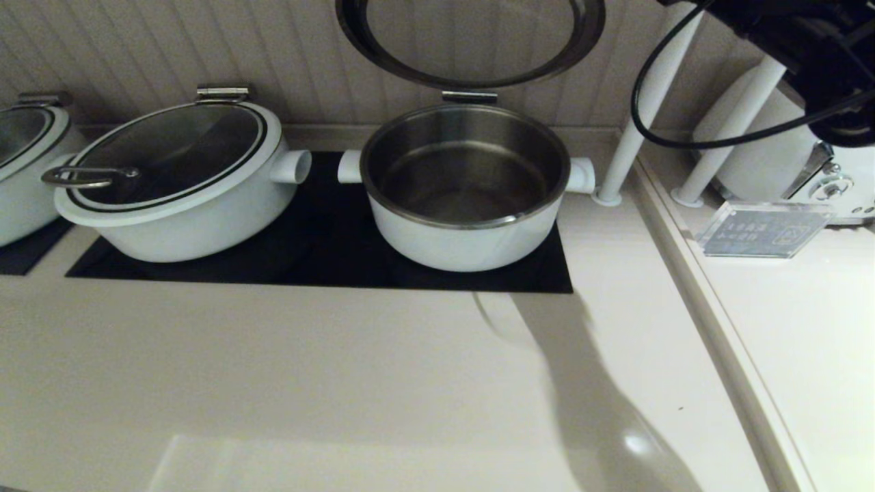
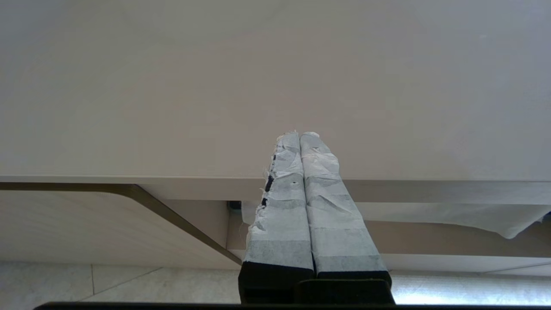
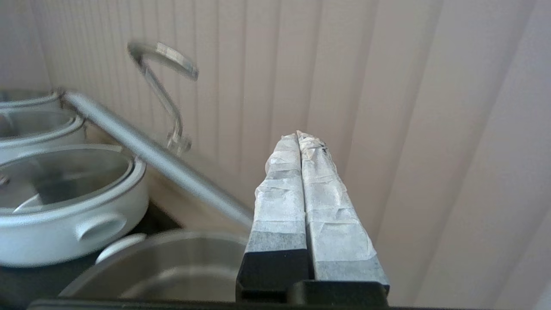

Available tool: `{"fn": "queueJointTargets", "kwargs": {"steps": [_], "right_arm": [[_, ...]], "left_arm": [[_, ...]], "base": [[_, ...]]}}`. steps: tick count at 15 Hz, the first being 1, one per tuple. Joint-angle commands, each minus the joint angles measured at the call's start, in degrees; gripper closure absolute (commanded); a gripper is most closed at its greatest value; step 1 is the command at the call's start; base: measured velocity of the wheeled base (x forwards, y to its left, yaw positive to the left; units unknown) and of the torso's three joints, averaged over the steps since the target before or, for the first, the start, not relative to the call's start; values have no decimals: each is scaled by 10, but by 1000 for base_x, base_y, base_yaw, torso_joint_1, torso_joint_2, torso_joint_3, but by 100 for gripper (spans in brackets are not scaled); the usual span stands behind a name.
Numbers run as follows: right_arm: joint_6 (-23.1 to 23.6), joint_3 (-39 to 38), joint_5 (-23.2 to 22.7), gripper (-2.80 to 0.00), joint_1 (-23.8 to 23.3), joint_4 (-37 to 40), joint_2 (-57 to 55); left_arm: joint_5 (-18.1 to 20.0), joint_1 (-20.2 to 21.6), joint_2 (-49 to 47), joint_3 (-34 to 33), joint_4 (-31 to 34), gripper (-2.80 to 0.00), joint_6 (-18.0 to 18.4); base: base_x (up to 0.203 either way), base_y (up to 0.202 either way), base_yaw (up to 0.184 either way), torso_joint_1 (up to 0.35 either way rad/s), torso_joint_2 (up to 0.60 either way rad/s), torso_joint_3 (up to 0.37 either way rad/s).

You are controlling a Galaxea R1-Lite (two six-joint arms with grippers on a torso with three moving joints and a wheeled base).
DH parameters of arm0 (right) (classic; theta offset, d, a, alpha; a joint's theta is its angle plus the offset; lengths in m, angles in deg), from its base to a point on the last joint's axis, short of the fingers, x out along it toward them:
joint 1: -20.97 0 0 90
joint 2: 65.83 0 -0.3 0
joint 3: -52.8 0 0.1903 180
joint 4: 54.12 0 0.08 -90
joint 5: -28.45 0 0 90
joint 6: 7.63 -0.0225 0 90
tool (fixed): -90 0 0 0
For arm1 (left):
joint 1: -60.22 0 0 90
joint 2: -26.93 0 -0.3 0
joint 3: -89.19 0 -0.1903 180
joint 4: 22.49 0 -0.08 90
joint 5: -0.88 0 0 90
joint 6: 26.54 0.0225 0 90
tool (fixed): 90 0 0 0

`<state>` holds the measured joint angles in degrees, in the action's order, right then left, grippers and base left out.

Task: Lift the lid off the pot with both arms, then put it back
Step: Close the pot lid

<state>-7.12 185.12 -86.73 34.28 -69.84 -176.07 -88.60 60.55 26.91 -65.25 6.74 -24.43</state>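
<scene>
Pot (image 1: 465,225): stands open on the black mat (image 1: 328,260), steel inside bare, one stubby handle on each side.
Lid (image 1: 470,68): swung up on the hinge bracket (image 1: 469,96) behind the pot, upright against the ribbed wall (image 1: 137,48); its bent steel handle (image 3: 163,82) shows in the right wrist view.
Right gripper (image 3: 301,137): above the pot and to its right, near the wall, the wrapped fingers pressed together with nothing between them.
Left gripper (image 2: 300,135): away from the pot, at the front edge of the counter (image 2: 172,107), the fingers also pressed together and empty.
Wider pot (image 1: 184,205): left of the pot on the same mat, its lid down.
</scene>
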Motion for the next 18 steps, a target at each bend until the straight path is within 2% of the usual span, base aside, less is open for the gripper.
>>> {"fn": "queueJointTargets", "kwargs": {"steps": [1,7,18], "right_arm": [[0,27,-2,0,0,-4,-32],[-1,27,-2,0,0,-70,-70],[-1,25,-2,0,0,-107,-92]], "left_arm": [[0,0,0,1,0,0,0],[0,0,0,1,0,0,0],[0,0,0,0,0,0,0]], "base": [[0,0,0,0,0,0],[0,0,0,0,0,0],[0,0,0,0,0,0]]}}
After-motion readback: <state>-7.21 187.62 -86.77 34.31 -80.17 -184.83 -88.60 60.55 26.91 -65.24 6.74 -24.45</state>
